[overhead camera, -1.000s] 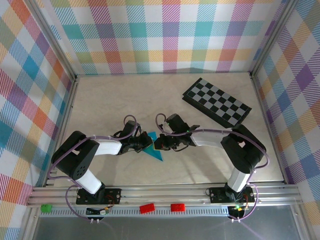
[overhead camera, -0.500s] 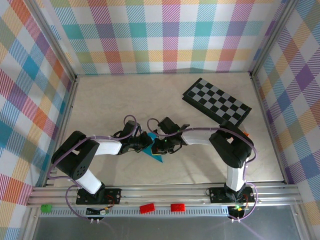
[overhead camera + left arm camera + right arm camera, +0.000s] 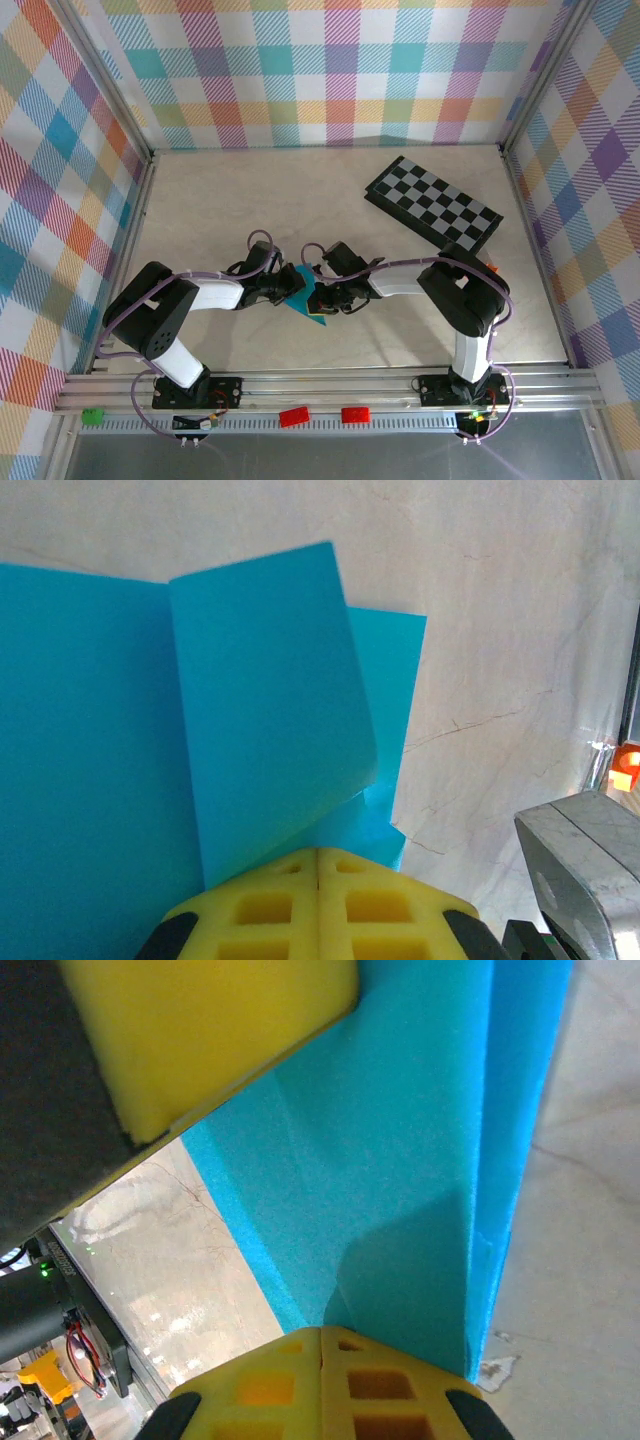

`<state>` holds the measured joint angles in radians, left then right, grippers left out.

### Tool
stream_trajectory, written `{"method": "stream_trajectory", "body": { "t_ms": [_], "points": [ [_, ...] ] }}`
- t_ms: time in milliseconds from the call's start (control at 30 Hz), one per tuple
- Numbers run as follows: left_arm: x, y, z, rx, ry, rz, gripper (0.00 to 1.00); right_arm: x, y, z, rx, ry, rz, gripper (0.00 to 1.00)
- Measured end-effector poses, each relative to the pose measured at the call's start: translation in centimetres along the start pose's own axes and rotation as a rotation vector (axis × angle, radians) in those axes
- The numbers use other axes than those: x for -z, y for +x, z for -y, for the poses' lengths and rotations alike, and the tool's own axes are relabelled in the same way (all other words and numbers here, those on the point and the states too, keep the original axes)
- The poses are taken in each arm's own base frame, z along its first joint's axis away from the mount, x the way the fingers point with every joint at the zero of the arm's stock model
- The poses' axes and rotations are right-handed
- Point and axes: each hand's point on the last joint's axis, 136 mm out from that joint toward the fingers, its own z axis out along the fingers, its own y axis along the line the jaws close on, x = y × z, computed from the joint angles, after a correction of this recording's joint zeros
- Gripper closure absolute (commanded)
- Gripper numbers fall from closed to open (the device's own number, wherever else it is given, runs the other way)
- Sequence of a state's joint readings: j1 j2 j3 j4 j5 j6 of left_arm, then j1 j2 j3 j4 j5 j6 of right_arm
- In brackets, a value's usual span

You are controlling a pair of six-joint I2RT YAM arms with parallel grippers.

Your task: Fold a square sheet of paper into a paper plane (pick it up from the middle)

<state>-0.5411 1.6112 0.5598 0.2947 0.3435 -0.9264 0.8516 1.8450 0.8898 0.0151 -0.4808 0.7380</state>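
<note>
Left claw (image 3: 318, 858), right claw (image 3: 320, 1334), pinching blue paper (image 3: 90, 740)

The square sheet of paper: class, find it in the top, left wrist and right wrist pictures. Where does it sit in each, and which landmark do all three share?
Top external: the paper lies just left of centre, in the lower half.
Left wrist: the paper covers the left and centre, one flap folded over.
Right wrist: the paper runs from the centre to the upper right, creased.
Shared landmark: the pale marbled table.
</note>
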Motion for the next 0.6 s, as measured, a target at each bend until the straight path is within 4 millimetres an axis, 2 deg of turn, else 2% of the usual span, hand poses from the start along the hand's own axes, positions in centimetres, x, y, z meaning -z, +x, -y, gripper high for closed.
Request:
{"method": "stream_trajectory", "body": {
  "t_ms": [600],
  "points": [
    [-0.2, 0.1, 0.1, 0.001, 0.012, -0.005, 1.00, 1.6, 2.8, 0.5, -0.041, -0.039, 0.012, 0.95]
  ]
}}
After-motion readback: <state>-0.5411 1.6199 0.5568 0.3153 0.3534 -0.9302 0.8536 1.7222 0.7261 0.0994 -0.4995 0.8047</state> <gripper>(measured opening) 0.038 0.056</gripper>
